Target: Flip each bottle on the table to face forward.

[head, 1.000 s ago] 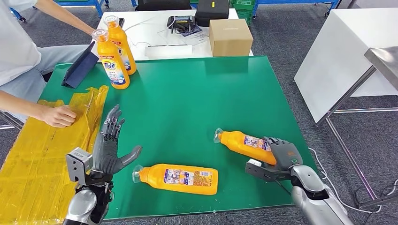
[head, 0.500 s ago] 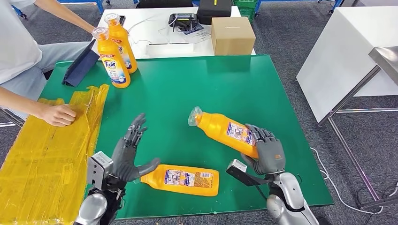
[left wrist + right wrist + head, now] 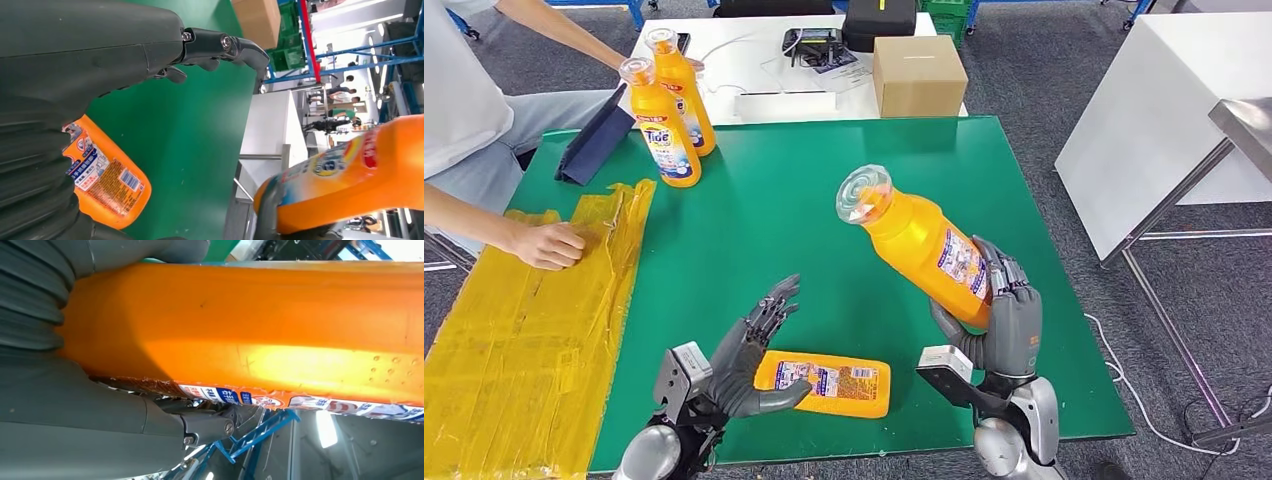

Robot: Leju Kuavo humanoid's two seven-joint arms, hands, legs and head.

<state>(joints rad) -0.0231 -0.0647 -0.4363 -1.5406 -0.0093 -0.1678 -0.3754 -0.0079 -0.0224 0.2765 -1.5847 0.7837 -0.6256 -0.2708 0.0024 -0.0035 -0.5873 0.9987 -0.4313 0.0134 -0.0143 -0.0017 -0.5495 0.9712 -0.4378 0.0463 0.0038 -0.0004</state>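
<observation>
My right hand [image 3: 1002, 322] grips an orange bottle [image 3: 921, 243] by its lower body and holds it lifted above the green table [image 3: 824, 200], tilted with the clear cap pointing up and away from me. The same bottle [image 3: 260, 330] fills the right wrist view. A second orange bottle [image 3: 836, 383] lies flat near the table's front edge, its back label up. My left hand [image 3: 749, 355] hovers open over that bottle's neck end, fingers spread. In the left wrist view the lying bottle [image 3: 107, 180] sits beneath my hand, and the lifted bottle [image 3: 350, 175] is beyond. Two more bottles [image 3: 664, 100] stand upright at the far left.
A person sits at the left with one hand [image 3: 549, 245] on yellow sheeting [image 3: 514, 330] that covers the table's left side. A dark tablet [image 3: 594, 145] leans near the standing bottles. A cardboard box [image 3: 919, 75] sits on a white table behind.
My right hand has raised its bottle off the table and tipped it more upright. My left hand moved right and now covers the neck end of the lying bottle.
</observation>
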